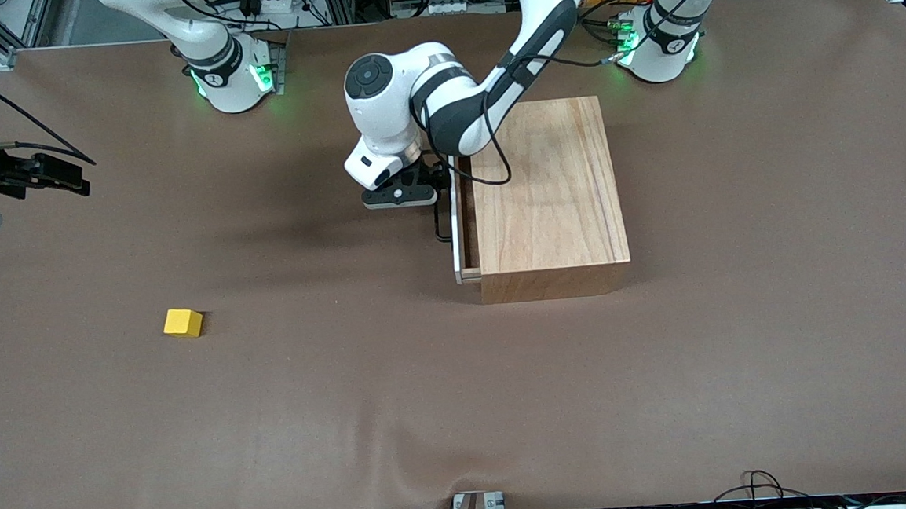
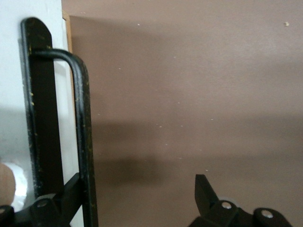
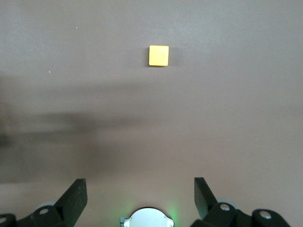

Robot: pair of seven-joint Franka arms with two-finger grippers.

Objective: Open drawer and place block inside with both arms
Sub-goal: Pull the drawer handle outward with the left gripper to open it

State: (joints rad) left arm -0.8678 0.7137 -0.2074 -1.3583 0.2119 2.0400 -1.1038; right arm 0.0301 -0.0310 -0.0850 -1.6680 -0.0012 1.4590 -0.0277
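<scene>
Wood box: pale timber cabinet (image 1: 548,193) sits right of centre in the front view, on the brown cloth surface (image 1: 431,413).
Drawer: its white-fronted drawer (image 1: 458,230) shows only a thin gap from the box, so I'd judge it barely started, far from open enough.
Handle: the black wire loop handle (image 2: 80,137) runs up the left side of the left wrist view, one finger (image 2: 71,189) touching it, the other finger standing apart over bare cloth.
Left pincer: the left pincer (image 1: 400,195), centre of the front view, is spread wide beside the drawer front, gripping nothing; it looks hooked on the loop, not clamped.
Block: the yellow block (image 1: 183,323) lies alone at lower left of the front view, well apart from the box and toward the right arm's end; it shows upper centre in the right wrist view (image 3: 158,55).
Right pincer: the right pincer (image 1: 63,178), at the left edge of the front view, is open and empty, waiting above the cloth.
Left to do: pull the drawer out, pick up the block, drop it inside.
</scene>
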